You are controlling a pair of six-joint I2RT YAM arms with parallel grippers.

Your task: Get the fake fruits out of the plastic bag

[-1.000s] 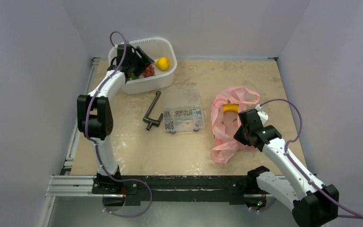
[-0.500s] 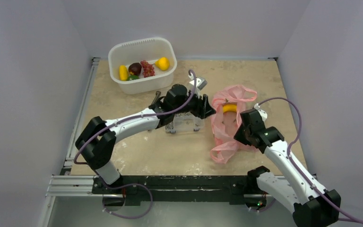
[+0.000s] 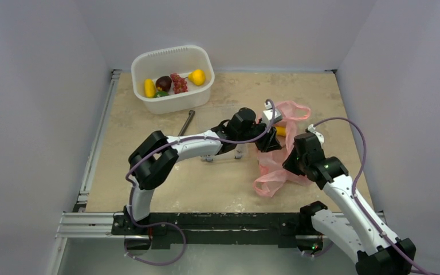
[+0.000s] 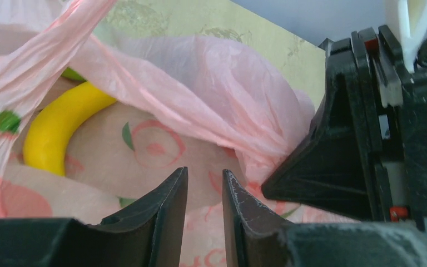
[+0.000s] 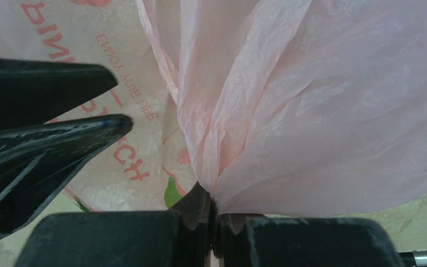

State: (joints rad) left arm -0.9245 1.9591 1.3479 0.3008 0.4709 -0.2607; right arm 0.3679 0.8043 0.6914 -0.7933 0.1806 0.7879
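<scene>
1. Mottled beige tabletop (image 3: 206, 183), bare and matte, sits between plain pale walls.
2. Black fingers of the right gripper (image 5: 214, 218) are pressed tight together on a gathered pleat of the plastic bag (image 5: 311, 111). The thin pink film fans upward from that pinch in fine crinkles.
3. Fingers of the left gripper (image 4: 203, 211) are smooth, black and tapered. They stand a narrow slit apart with nothing between them, poised over the bag's printed inner face, just beside the right gripper's wedge-shaped body.
4. Beyond those tips lies a glossy yellow banana (image 4: 55, 139), curved. It rests inside the bag, half tucked under a drooping fold of film.
5. From above, the bag (image 3: 269, 177) is a crumpled translucent heap on the right half of the table, its loop handles trailing at the far and near ends. Both grippers meet over it, and the banana (image 3: 279, 131) peeks out beside the left wrist.
6. Well apart, at the far left corner, stands a white rounded tub (image 3: 175, 51) with a ribbed rim. It holds more fake fruits (image 3: 179, 83): yellow, dark red, bumpy red and green.
7. Between tub and bag lies a dark metal bar (image 3: 187, 121).
</scene>
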